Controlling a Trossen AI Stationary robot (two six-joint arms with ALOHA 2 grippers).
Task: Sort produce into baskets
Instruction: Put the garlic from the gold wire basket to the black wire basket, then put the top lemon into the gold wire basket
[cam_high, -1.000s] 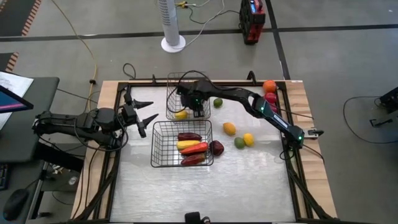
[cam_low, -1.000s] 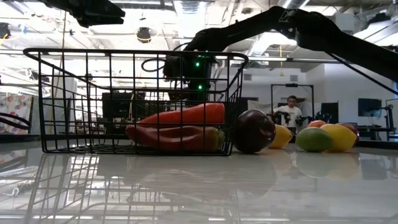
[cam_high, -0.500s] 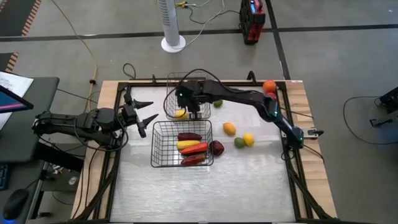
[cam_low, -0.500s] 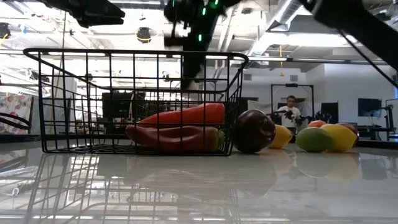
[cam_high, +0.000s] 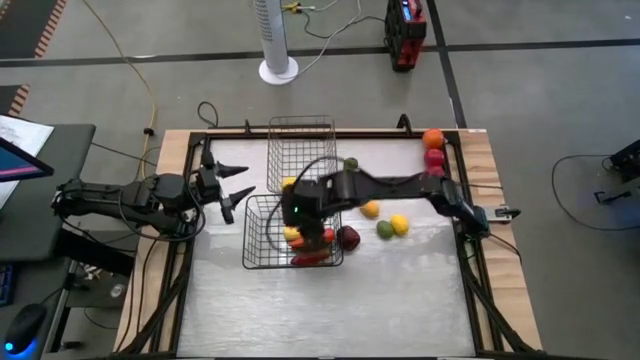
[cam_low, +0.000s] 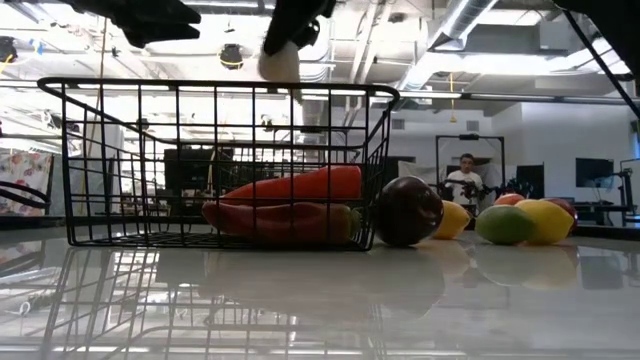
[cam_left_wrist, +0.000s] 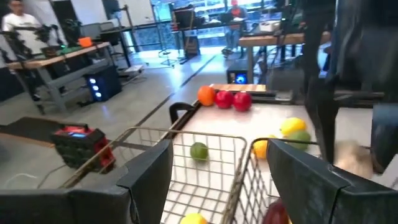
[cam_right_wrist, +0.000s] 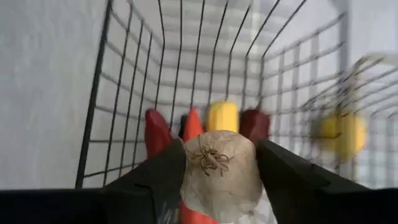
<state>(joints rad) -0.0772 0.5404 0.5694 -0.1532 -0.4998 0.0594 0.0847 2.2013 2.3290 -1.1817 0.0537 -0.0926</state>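
The right pincer (cam_high: 300, 212) hangs over the darker, wider wire basket (cam_high: 262, 255) near the middle of the white worktop (cam_high: 400, 290), and it is opening around a pale, round, papery bulb (cam_right_wrist: 219, 173) with a dry tuft of roots on it. In the low view the bulb (cam_low: 279, 65) sits up above the basket's top rim (cam_low: 215, 87), not inside it. Down in that basket lie long pieces side by side: a long red pepper (cam_low: 300, 184), a darker red pepper (cam_low: 275, 222) under it, and a long yellow piece (cam_right_wrist: 222, 116) seen from the right wrist. A round dark purple fruit (cam_high: 348, 237) rests on the worktop, touching the outside of the dark basket. Near it are an orange-yellow fruit (cam_high: 370, 209), a yellow lemon (cam_high: 399, 223) and a green lime (cam_high: 384, 230). The silvery, narrower wire basket (cam_high: 300, 135) stands behind the dark one, with a small yellow fruit (cam_high: 288, 183) inside it and a small green fruit (cam_high: 350, 163) just beside it. At the far right corner sit an orange ball (cam_high: 432, 139) and two red apples (cam_high: 434, 157). The left pincer (cam_high: 232, 185) waits off at the left edge, spread wide with nothing in it.
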